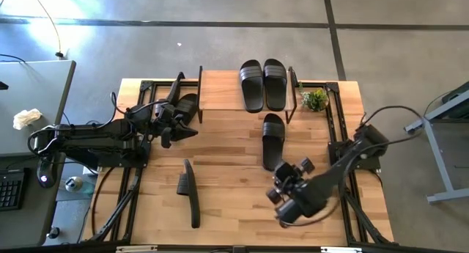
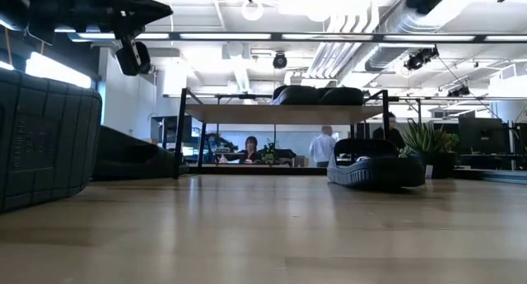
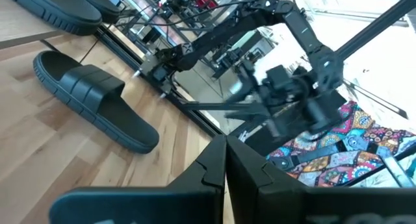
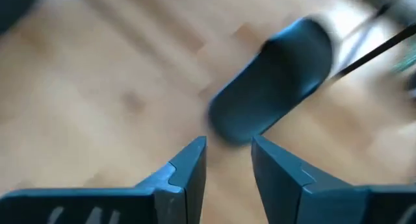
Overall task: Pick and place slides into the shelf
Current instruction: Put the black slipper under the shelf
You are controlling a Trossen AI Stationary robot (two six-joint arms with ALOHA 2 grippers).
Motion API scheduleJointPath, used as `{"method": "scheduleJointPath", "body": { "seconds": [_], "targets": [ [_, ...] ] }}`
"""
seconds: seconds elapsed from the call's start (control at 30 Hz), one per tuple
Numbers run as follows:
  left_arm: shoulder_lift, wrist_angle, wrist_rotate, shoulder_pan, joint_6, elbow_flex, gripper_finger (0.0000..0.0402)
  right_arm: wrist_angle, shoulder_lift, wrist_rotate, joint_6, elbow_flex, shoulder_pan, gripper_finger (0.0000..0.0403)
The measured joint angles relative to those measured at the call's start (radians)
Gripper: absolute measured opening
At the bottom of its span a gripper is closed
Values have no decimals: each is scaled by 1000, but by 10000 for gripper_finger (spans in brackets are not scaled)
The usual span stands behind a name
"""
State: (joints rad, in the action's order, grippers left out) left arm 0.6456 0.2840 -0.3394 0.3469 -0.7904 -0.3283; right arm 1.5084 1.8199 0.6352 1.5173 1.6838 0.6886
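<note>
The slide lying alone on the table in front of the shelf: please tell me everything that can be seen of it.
The slide is a black slip-on sandal with a flat elongated sole and a wide, faintly striped strap; it looks like rubber or foam. It lies flat, sole down, on the wooden table, lengthwise toward the shelf, just before its front edge. Nothing grips it. The right gripper is near its closer end, fingers apart; it does not touch the slide.

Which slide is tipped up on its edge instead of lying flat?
The slide on the table's front left, alone near the edge. It stands on its side, showing a thin profile; the others lie sole-down.
</note>
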Motion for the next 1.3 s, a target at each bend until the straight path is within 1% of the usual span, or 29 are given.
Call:
{"method": "scheduleJointPath", "body": {
  "seconds": [0.1, 0.17, 0.23, 0.33, 0.37, 0.4, 0.43, 0.5, 0.57, 0.7, 0.83, 0.97, 1.07, 1.3],
  "targets": [
    [0, -1, 2, 0, 0, 0, 1, -114, -42, -104, 0, 10, 40, 107],
    [0, -4, 2, 0, 0, 0, 1, -217, -66, -150, 6, -14, 64, 93],
    [0, -4, 2, 0, 0, 0, 1, -349, -82, -199, 8, -55, 82, 70],
    [0, -4, 2, 0, 0, 0, 1, -514, -86, -303, 3, -133, 97, 25],
    [0, -4, 2, 0, 0, 0, 1, -556, -86, -315, 4, -166, 99, 13],
    [0, -4, 2, 0, 0, 0, 1, -599, -86, -310, 4, -199, 99, 7],
    [0, -4, 2, 0, 0, 0, 1, -637, -86, -282, 6, -232, 98, 6],
    [0, -4, 2, 0, 0, 0, 1, -686, -86, -189, 38, -296, 93, 11],
    [0, -4, -1, 0, 0, 0, 1, -720, -86, -140, 66, -361, 80, 7],
    [0, -5, -11, 0, 0, 0, 1, -802, -86, -147, 97, -492, 41, 3],
    [0, -6, -14, 0, -2, 0, 1, -967, -86, -182, 74, -623, 3, 1],
    [0, -7, -14, 0, -3, 0, 1, -1123, -86, -166, 53, -725, -19, 0],
    [0, -8, -14, 0, -7, 0, 1, -1152, -86, -163, 45, -761, -35, 0],
    [0, -30, -12, 0, -8, 0, 1, -1132, -86, -128, 27, -785, -89, 0]
  ]
}}
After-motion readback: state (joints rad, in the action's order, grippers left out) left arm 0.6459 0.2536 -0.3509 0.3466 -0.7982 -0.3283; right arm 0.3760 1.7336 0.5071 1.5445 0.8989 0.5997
